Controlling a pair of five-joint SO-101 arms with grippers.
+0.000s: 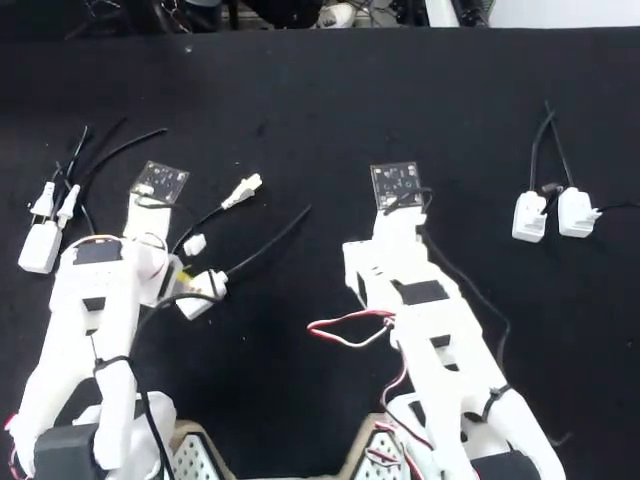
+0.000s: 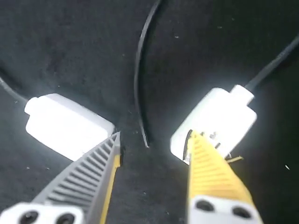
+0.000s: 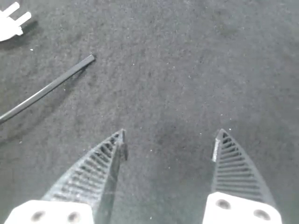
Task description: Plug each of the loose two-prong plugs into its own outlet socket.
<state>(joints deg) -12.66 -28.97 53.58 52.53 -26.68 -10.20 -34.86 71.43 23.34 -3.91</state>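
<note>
My left gripper (image 2: 152, 136) is open, low over the black mat. Its yellow finger (image 2: 212, 170) lies against a white corded outlet socket (image 2: 219, 119), and its grey finger (image 2: 91, 165) reaches the edge of a second white piece (image 2: 65, 125). From above, that outlet socket (image 1: 205, 290) and a small white piece (image 1: 195, 243) lie by the left arm. A loose two-prong plug (image 1: 245, 188) lies farther back, also at the edge of the right wrist view as a plug (image 3: 11, 21). My right gripper (image 3: 170, 140) is open over bare mat.
Two more white plugs (image 1: 55, 202) and a white block (image 1: 38, 248) lie at the far left. Two white corded pieces (image 1: 550, 213) sit at the far right. Black cables (image 1: 265, 243) trail across the mat; one cable end (image 2: 145, 142) lies between the left fingers.
</note>
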